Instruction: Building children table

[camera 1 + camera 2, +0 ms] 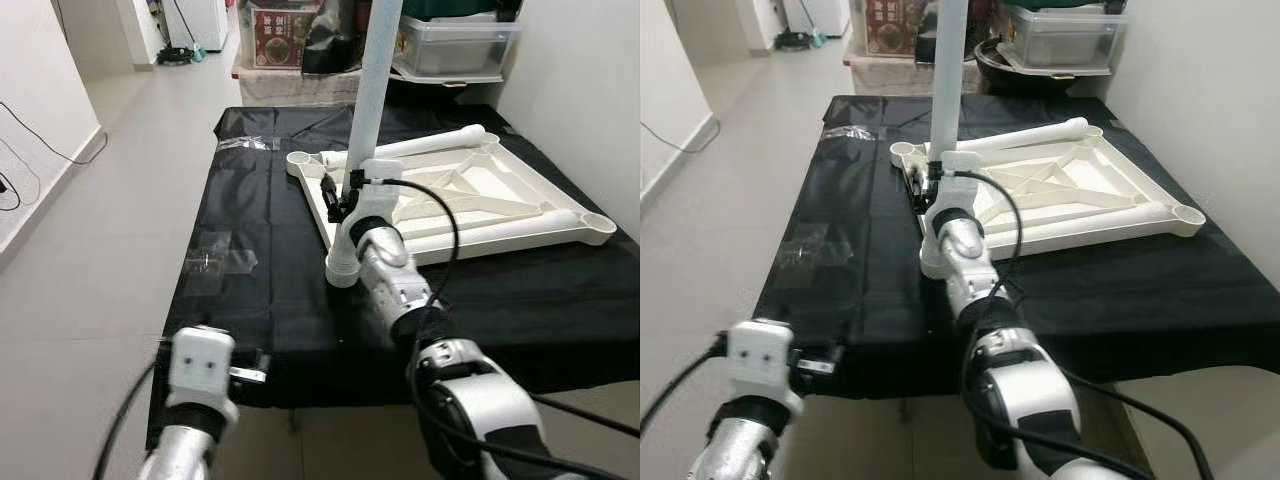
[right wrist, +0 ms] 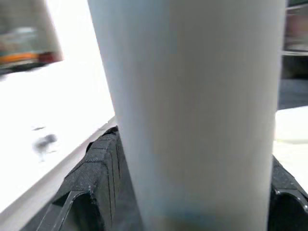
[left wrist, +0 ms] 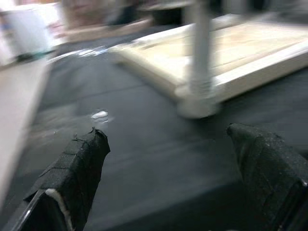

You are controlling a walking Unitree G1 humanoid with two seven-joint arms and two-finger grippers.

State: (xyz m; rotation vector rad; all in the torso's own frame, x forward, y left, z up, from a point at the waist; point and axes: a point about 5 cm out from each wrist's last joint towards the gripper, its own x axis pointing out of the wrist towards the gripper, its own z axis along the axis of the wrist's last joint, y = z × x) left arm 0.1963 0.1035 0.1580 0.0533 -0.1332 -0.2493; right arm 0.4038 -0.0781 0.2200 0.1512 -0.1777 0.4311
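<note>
A white children's table frame [image 1: 480, 195] lies upside down on a black cloth [image 1: 260, 300]. One white leg [image 1: 375, 90] stands upright in the frame's near left corner socket [image 1: 343, 268]. My right gripper [image 1: 345, 192] is shut on this leg a little above the socket; in the right wrist view the leg [image 2: 192, 110] sits between the black fingers [image 2: 96, 168]. Two more legs [image 1: 430, 145] [image 1: 500, 232] lie along the frame. My left gripper [image 3: 168, 159] hangs open, low over the cloth's near edge, with nothing between its fingers [image 3: 79, 163].
Clear plastic bags [image 1: 215, 255] [image 1: 245, 143] lie on the cloth's left side. Storage boxes [image 1: 455, 45] and a carton [image 1: 280, 35] stand behind the cloth. A white wall [image 1: 590, 90] runs along the right. Pale floor [image 1: 90, 230] stretches to the left.
</note>
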